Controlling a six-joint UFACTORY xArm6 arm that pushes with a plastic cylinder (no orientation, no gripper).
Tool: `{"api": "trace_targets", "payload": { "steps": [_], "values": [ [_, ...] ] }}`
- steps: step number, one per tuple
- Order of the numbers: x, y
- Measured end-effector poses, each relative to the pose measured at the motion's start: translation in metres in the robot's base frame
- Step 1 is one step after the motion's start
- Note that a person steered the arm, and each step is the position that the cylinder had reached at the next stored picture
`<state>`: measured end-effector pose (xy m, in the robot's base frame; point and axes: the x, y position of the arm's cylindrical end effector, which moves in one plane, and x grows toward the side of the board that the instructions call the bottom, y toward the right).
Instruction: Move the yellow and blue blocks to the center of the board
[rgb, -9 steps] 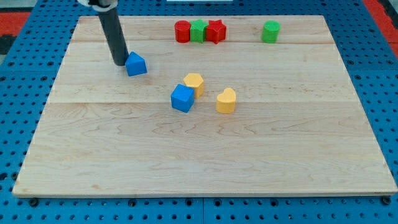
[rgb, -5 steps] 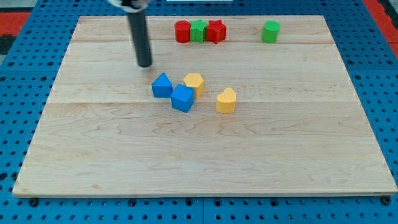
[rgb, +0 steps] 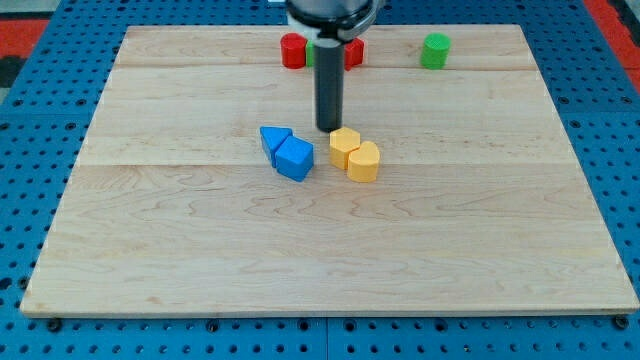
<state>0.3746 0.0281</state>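
My tip (rgb: 329, 129) stands just above and left of a yellow hexagonal block (rgb: 344, 144), close to it or touching it. That block touches a second yellow block (rgb: 364, 161) at its lower right. Two blue blocks sit together to the left: a blue wedge-like block (rgb: 274, 140) and a blue cube (rgb: 295, 158) touching it. All lie near the board's middle, slightly toward the view's top.
At the view's top edge of the wooden board (rgb: 150, 230), a red block (rgb: 292, 50) stands beside a green block and another red block (rgb: 354, 52), both partly hidden behind the rod. A separate green block (rgb: 435, 50) stands farther right.
The rod moved right, from left of the blue wedge to above the yellow blocks. The blue wedge was pushed against the blue cube. The yellow hexagonal block shifted right against the other yellow block.
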Motion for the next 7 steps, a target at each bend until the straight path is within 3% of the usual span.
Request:
{"api": "trace_targets", "payload": {
  "steps": [1, 2, 5, 6, 7],
  "values": [
    [0.032, 0.074],
    [0.074, 0.078],
    [0.051, -0.024],
    [-0.006, 0.043],
    [-0.067, -0.059]
  ]
}}
